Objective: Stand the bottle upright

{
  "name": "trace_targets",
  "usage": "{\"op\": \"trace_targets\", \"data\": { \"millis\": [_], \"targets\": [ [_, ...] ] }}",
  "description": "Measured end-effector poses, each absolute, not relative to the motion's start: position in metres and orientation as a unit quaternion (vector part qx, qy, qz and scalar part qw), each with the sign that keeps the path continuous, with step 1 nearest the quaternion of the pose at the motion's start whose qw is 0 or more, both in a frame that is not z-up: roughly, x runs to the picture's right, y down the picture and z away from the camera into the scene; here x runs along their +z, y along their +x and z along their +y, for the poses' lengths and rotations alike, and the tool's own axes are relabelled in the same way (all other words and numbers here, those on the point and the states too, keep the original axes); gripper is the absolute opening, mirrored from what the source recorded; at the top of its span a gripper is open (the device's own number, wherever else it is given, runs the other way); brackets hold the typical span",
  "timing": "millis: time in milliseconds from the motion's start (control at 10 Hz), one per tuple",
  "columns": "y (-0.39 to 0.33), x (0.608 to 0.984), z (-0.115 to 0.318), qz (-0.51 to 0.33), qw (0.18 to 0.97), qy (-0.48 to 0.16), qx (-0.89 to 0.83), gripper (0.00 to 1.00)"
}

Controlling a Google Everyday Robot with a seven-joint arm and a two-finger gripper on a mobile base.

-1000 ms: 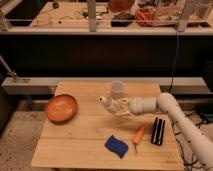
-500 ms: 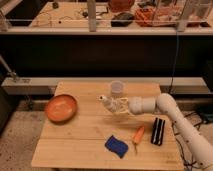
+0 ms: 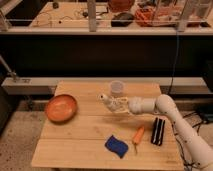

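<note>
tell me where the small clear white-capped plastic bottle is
Camera view: the small clear plastic bottle is tilted in the gripper over the wooden table, in front of the translucent plastic cup, right of the orange bowl.

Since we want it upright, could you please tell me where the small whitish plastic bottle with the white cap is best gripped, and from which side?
Probably across the body of the small whitish plastic bottle, below the cap, coming from the right, where the gripper is, at that body. It is tilted, cap up-left, and the translucent plastic cup stands close behind it.
</note>
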State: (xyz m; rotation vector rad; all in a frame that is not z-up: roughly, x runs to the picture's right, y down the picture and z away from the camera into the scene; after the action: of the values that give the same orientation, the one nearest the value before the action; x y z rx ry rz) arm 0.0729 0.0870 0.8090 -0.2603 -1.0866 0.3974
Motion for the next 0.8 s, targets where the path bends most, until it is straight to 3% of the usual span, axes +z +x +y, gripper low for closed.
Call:
{"op": "trace_targets", "data": {
  "millis": [800],
  "targets": [
    [0.079, 0.828, 0.082, -0.510, 0.827, -0.104, 0.211, 0.03]
  ]
}}
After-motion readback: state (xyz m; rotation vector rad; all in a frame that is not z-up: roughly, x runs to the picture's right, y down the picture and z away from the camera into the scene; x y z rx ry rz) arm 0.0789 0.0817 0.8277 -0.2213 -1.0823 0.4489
